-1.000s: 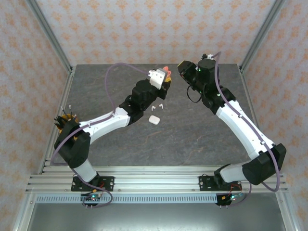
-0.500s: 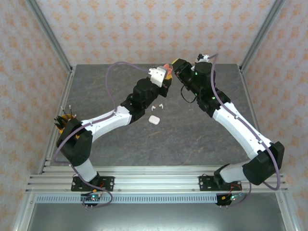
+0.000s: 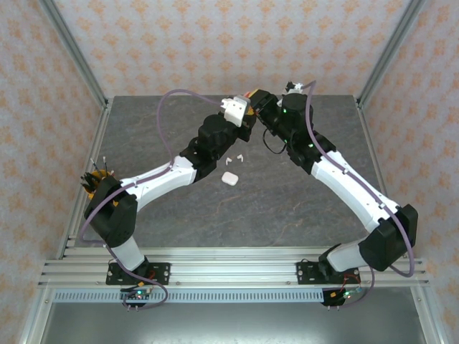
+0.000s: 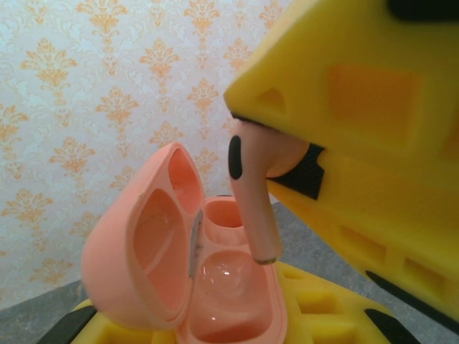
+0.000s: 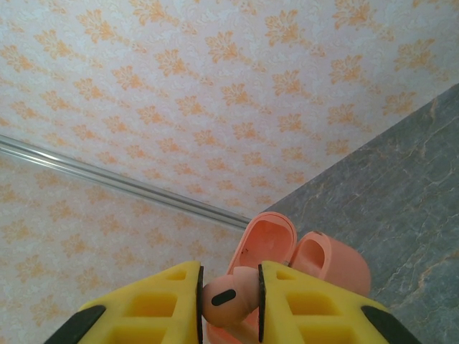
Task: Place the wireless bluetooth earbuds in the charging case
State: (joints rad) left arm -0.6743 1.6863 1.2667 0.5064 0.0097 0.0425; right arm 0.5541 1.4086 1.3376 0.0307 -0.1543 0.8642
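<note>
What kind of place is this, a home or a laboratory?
Most likely a robot test booth, not a home: aluminium posts frame wallpaper-patterned panels around a grey table, and the left arm and right arm are bolted to a metal rail at its near edge.

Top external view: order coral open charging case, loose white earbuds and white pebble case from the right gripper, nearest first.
1. Coral open charging case, right at the right gripper.
2. Loose white earbuds, lying centre.
3. White pebble case, just below them in view.
</note>
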